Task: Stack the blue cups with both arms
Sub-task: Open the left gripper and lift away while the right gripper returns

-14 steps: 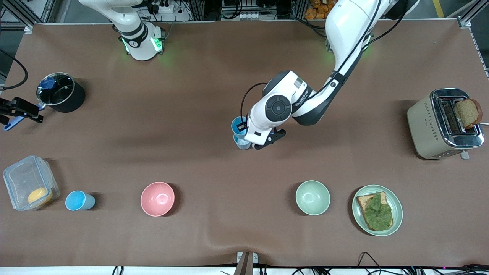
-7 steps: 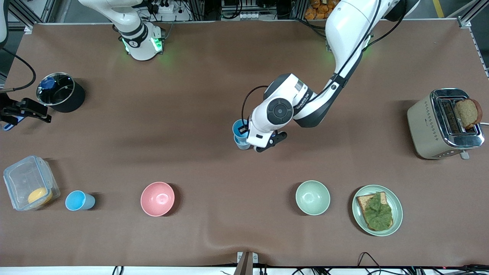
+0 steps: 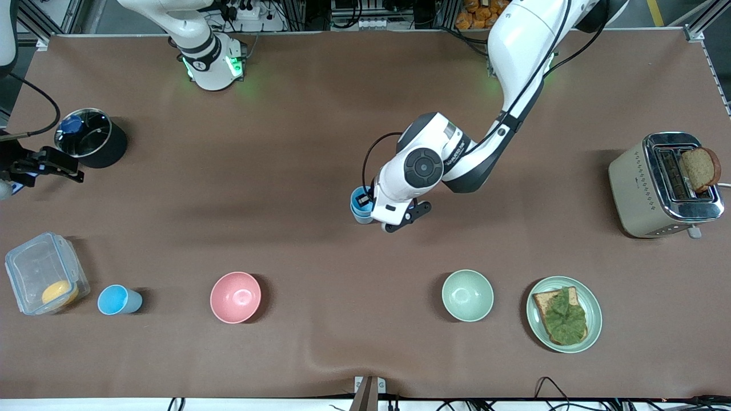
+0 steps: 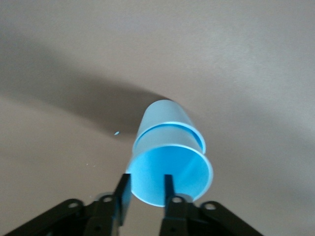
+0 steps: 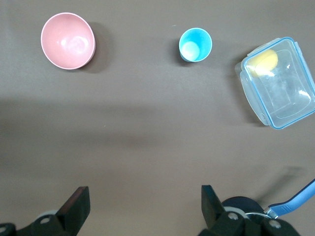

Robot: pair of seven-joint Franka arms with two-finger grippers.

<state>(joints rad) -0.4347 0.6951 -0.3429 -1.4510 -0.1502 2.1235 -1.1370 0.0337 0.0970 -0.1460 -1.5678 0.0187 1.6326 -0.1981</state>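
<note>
Nested blue cups (image 3: 360,206), left claw (image 4: 147,192) opening astride rim, lower cup plainly visible.

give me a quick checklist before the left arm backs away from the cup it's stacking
1. Upper blue cup seated in lower blue cup: ok, it sits nested with the lower cup's rim and outer wall showing past it.
2. Left pincer grip on the upper cup's rim: already released, one finger inside, one outside.
3. Stack resting on the table: cannot tell, contact is hidden.
4. Right pincer out of the way: ok, open and over the pot end of the table.
5. Third blue cup left to stack: not ok, it stands alone beside the clear container.
</note>
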